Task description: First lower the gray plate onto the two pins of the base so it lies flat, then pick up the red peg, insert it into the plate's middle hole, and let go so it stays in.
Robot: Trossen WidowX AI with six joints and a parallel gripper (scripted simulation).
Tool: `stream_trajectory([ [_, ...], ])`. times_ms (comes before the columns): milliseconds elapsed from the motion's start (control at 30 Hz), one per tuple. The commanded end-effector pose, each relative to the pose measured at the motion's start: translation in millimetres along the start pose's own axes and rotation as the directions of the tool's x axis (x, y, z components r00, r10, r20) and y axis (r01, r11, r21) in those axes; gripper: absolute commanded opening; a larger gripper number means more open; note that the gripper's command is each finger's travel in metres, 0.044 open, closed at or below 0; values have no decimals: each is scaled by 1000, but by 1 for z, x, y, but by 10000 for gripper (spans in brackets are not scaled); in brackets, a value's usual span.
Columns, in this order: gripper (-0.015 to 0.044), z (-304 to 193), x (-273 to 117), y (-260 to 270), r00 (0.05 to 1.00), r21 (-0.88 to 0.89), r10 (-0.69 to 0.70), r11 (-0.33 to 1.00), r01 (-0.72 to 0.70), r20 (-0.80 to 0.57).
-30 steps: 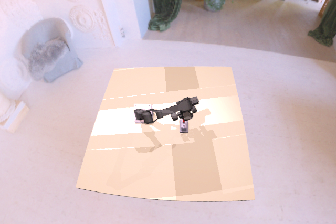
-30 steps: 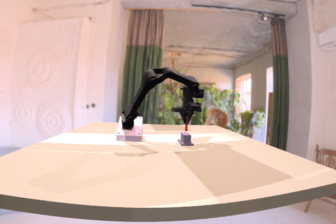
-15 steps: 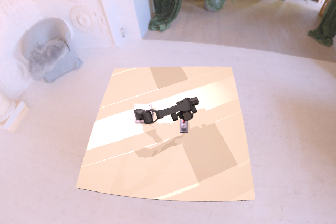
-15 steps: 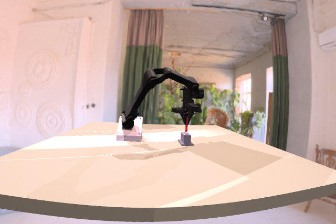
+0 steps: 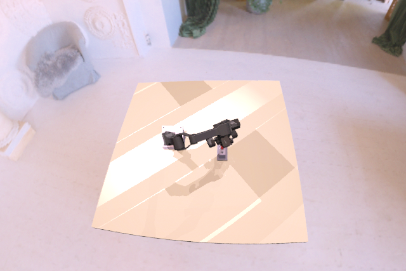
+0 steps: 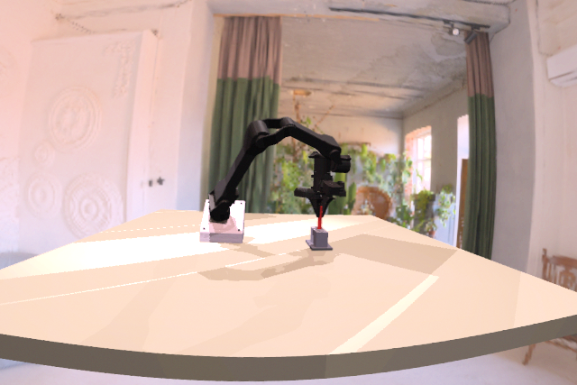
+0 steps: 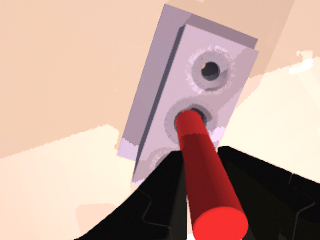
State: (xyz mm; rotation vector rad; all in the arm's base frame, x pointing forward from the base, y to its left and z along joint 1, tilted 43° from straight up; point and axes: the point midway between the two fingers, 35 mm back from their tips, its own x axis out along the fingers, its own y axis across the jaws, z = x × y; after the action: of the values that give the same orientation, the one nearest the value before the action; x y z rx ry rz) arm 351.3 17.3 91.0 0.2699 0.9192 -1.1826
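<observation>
The gray plate (image 6: 319, 238) (image 7: 180, 82) lies flat over the base (image 7: 147, 85) (image 6: 321, 248), whose wider foot shows beneath it. In the wrist view, the far round opening has a dark centre; the near one is partly hidden by a finger. My gripper (image 7: 199, 159) (image 6: 320, 214) is shut on the red peg (image 7: 207, 175) (image 6: 320, 222) (image 5: 222, 147) and holds it nearly upright above the plate. The peg's lower end is at the middle hole, with dark hole showing beside it. I cannot tell whether the tip is inside. Most of the peg stands above the plate.
The arm's white mount (image 6: 224, 233) stands on the table (image 5: 196, 215) (image 6: 233, 320) to the left of the plate and base. The arm (image 5: 205, 135) (image 6: 253, 142) arches from it over to the peg. Shadows and bright light bands cross the table.
</observation>
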Motion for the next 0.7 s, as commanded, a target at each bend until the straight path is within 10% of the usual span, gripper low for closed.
stream_trajectory([
  [0,0,0,0,0,1000,1,0,1000,0,0],
  [667,0,-1,2,0,1000,0,-1,1000,1,0],
])
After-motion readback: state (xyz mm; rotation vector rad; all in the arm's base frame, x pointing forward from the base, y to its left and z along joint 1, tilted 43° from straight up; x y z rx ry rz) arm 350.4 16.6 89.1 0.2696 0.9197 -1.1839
